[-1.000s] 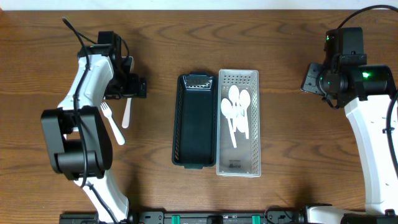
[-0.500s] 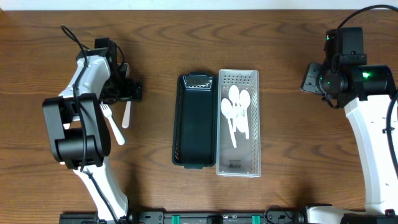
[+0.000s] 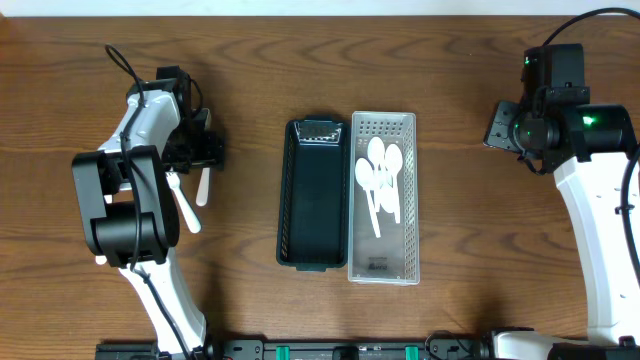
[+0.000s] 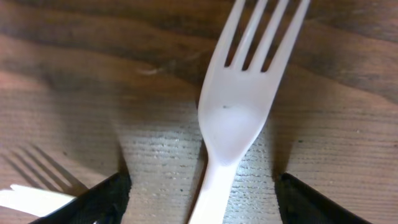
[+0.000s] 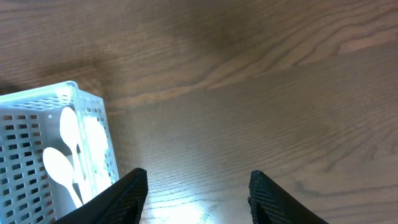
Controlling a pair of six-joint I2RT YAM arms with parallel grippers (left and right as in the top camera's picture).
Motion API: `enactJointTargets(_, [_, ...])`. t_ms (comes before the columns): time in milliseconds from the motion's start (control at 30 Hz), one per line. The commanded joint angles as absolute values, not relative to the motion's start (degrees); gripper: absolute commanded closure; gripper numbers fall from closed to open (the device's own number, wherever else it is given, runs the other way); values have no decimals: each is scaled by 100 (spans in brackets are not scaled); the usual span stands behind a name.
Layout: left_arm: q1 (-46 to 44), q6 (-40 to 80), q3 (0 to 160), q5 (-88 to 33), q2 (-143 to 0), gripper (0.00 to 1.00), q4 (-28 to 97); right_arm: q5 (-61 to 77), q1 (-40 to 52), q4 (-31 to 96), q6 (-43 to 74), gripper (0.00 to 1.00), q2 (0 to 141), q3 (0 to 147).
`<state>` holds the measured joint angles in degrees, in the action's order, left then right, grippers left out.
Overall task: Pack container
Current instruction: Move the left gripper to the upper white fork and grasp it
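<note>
Overhead: left hand (image 3: 204, 150) low on the table (image 3: 250, 60) over a white fork (image 3: 203, 186), with a second fork (image 3: 184, 208) just beside. Black container (image 3: 314, 200) mid-table, touching the white basket (image 3: 383, 255) of spoons (image 3: 378, 175). Right hand (image 3: 500, 125) well apart, far right.
Left wrist: fingers spread wide, fork lying between them, ungripped.
Right wrist: hand open, holding nothing.

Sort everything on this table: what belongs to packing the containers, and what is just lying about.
For the job:
fork between the open left tool fingers
second fork beside it
spoons
white bin holding the spoons
dark bin, with nothing in it

Not for the job:
table
cable on the right arm
</note>
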<state>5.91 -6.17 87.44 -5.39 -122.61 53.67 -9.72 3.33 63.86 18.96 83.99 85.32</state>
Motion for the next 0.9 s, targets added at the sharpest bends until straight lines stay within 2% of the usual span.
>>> enactJointTargets(0, [609, -683, 8746, -493, -12357, 38, 5446, -1011, 292, 6388, 1837, 44, 8401, 8499])
enactJointTargets(67, [609, -683, 8746, -493, -12357, 43, 5468, -1011, 292, 6388, 1837, 44, 8401, 8499])
enactJointTargets(167, [609, -683, 8746, -493, -12355, 62, 5483, -1009, 292, 6390, 1837, 44, 8401, 8499])
enactJointTargets(200, [604, -683, 8746, -493, -12355, 65, 5489, -1009, 292, 6390, 1837, 44, 8401, 8499])
enactJointTargets(400, [604, -683, 8746, -493, -12355, 69, 5498, -1011, 292, 6405, 1837, 44, 8401, 8499])
enactJointTargets(633, [604, -683, 8777, -491, -12355, 81, 5496, -1011, 292, 6407, 1837, 44, 8401, 8499])
enactJointTargets(867, [604, -683, 8818, -491, -12228, 81, 5435, -1009, 292, 6407, 1837, 44, 8401, 8499])
